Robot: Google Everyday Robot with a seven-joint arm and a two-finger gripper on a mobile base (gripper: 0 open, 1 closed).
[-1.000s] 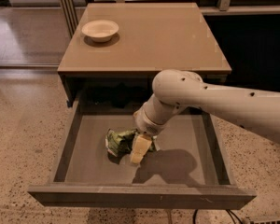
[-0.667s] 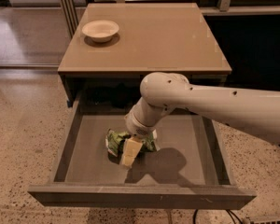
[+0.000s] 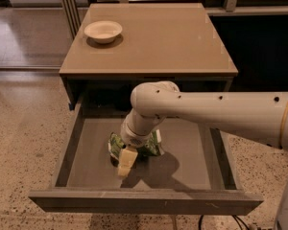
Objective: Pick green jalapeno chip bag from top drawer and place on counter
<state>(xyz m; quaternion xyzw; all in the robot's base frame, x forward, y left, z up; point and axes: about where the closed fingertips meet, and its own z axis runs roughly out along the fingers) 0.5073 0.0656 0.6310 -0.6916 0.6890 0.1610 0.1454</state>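
Note:
The green jalapeno chip bag [image 3: 151, 146] lies crumpled on the grey floor of the open top drawer [image 3: 194, 145], left of the middle. My gripper [image 3: 126, 161] points down into the drawer, right over the bag's left part and covering its centre. Its cream tip reaches the drawer floor just in front of the bag. The white arm comes in from the right and crosses above the drawer. The tan counter [image 3: 168, 40] is directly above and behind the drawer.
A white round bowl [image 3: 103, 30] stands at the counter's back left. The drawer's front panel [image 3: 144, 201] and side walls box in the bag. Speckled floor lies to the left, dark panels to the right.
The arm has swung left and toward the drawer's front, so the gripper now sits lower and more over the bag. The bag has stayed in place.

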